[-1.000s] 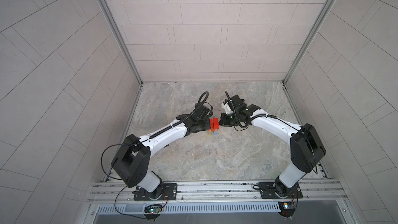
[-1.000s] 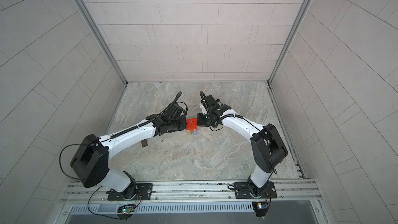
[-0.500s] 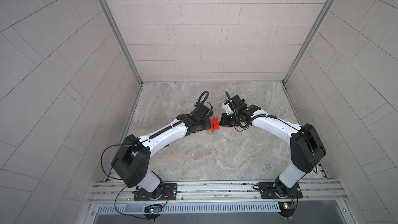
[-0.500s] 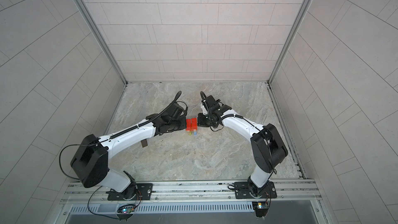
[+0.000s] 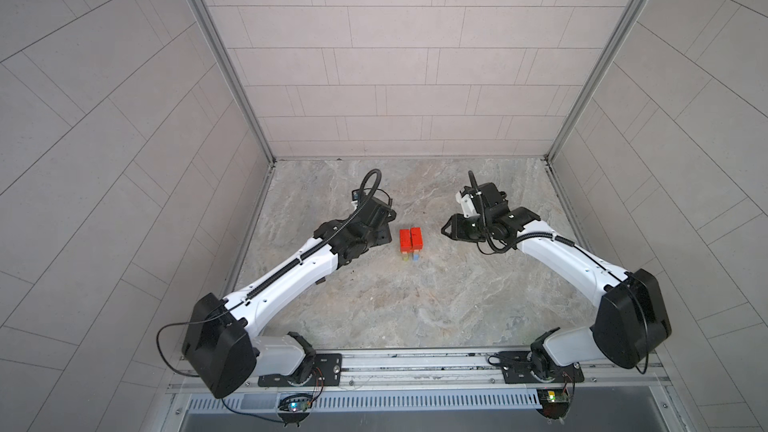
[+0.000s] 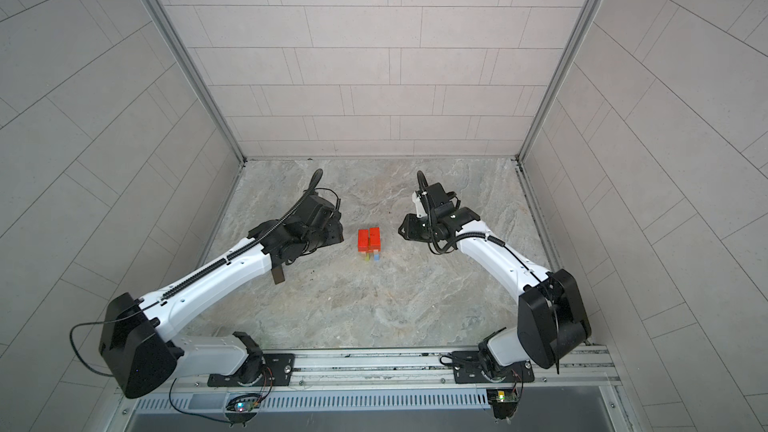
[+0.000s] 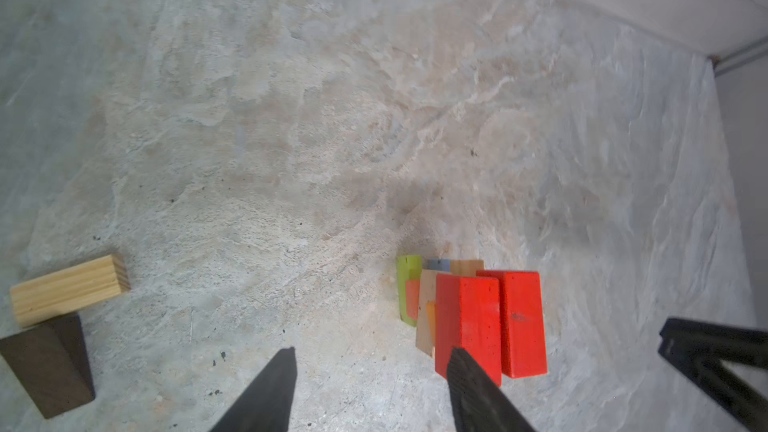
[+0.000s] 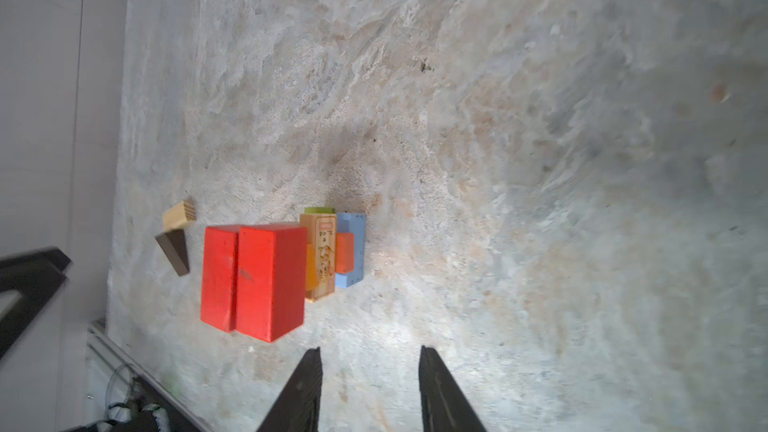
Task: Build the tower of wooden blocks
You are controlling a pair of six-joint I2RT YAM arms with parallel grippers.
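The tower (image 5: pixel 411 239) (image 6: pixel 369 239) stands mid-floor with two red wood blocks (image 7: pixel 490 317) (image 8: pixel 253 280) side by side on top. Beneath them lie a tan printed block (image 8: pixel 322 259) and orange pieces, with a lime green bar (image 7: pixel 406 284) and a light blue bar (image 8: pixel 351 222) lowest. My left gripper (image 5: pixel 386 238) (image 7: pixel 372 357) is open just left of the tower and holds nothing. To the tower's right, my right gripper (image 5: pixel 446 231) (image 8: pixel 370 353) is open and empty, a short gap away.
A loose tan block (image 7: pixel 68 295) (image 8: pixel 178 214) and a dark brown block (image 7: pixel 50 363) (image 6: pixel 277 275) lie together on the stone floor under the left arm, left of the tower. Tiled walls close in the back and both sides.
Both grippers were shut against the tower's red top from either side. Now both stand open and have drawn back from it, left leftward and right rightward. The tower stays put.
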